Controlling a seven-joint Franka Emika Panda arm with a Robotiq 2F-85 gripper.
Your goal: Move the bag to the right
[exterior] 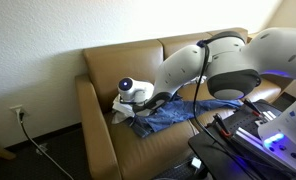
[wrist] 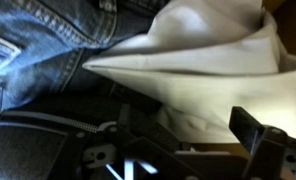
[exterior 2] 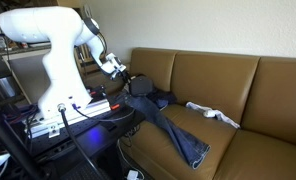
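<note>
A white fabric bag (wrist: 208, 60) lies at the end of a brown leather sofa (exterior: 113, 60), next to a pair of blue jeans (wrist: 38, 45). In an exterior view the bag shows as a small white patch (exterior: 121, 104) under the wrist. My gripper (wrist: 193, 135) is low over the bag. Its two fingers are spread wide, with white fabric bulging between them. The gripper also shows in both exterior views (exterior: 128, 100) (exterior 2: 129, 80), at the sofa's end by the armrest.
The jeans stretch along the seat (exterior: 173, 115) (exterior 2: 173, 130). A dark item with a zipper (wrist: 38, 140) lies beside the bag. Another white cloth (exterior 2: 214, 113) lies further along the sofa (exterior 2: 278, 90). The robot's base and cables (exterior 2: 68, 110) stand in front of the sofa.
</note>
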